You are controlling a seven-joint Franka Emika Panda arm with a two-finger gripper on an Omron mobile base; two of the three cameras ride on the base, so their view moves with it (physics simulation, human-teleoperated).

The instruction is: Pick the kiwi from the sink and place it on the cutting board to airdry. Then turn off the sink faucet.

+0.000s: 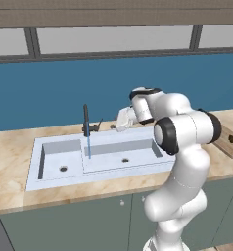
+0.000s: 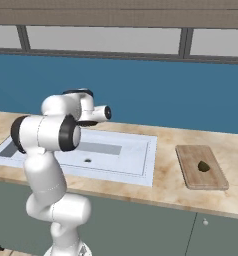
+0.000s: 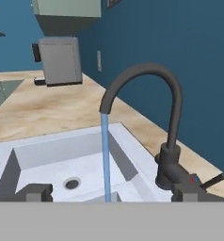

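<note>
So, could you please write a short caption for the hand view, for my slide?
Open gripper faces the dark faucet, whose blue water stream runs into the white sink.

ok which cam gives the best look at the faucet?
Hand view: the faucet is close, with its curved spout, base, side lever and running water stream all plain. Left base view shows it small and thin at the back of the sink. In the right base view the arm blocks it.

Base cams sit behind the arm, left and right, looking forward-down; both share the sink [image 1: 104, 162] and countertop [image 2: 166, 185]. Hand cam sits low and close, facing the faucet [image 3: 168, 136].
</note>
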